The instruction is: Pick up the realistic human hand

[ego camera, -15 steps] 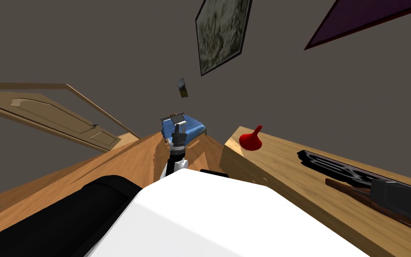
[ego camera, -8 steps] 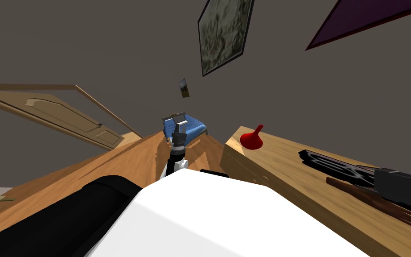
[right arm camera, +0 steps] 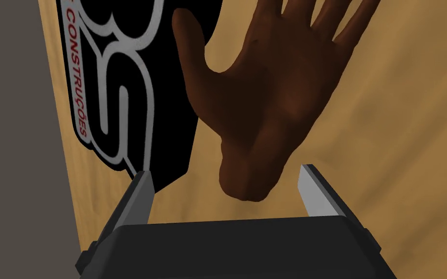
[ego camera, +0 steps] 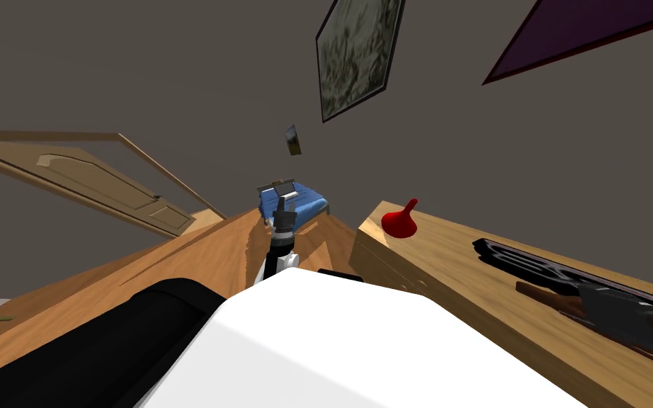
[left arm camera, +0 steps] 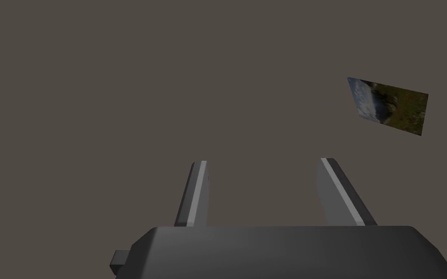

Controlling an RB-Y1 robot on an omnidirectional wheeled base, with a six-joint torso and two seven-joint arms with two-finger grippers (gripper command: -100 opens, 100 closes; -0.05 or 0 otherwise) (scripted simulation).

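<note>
The right gripper [right arm camera: 226, 170] hangs over the wooden table [right arm camera: 411, 145], its two fingers spread wide and holding nothing. The realistic human hand [right arm camera: 266, 97], dark brown, lies flat on the tabletop directly ahead of that gripper. Its wrist stump sits between the two open fingers, touching neither. The palm and the digits stretch away from the gripper's body.

The thumb reaches sideways over the edge of a black board [right arm camera: 116, 72] with white outlined letters and the small red word "CONSTRUÇÕES". This board lies flat along the table's wall-side edge, just beside the hand. One gripper finger stands over the board's near corner and the other over bare wood on the hand's far side.

In the head view the right gripper's dark body is over the table's right-hand stretch, with a strip of the brown hand showing from under it. A red funnel-shaped thing [ego camera: 398, 222] stands at the table's left corner, well apart from the hand.

The left gripper [left arm camera: 262, 163] is raised ahead of the chest, its fingers apart and empty.
</note>
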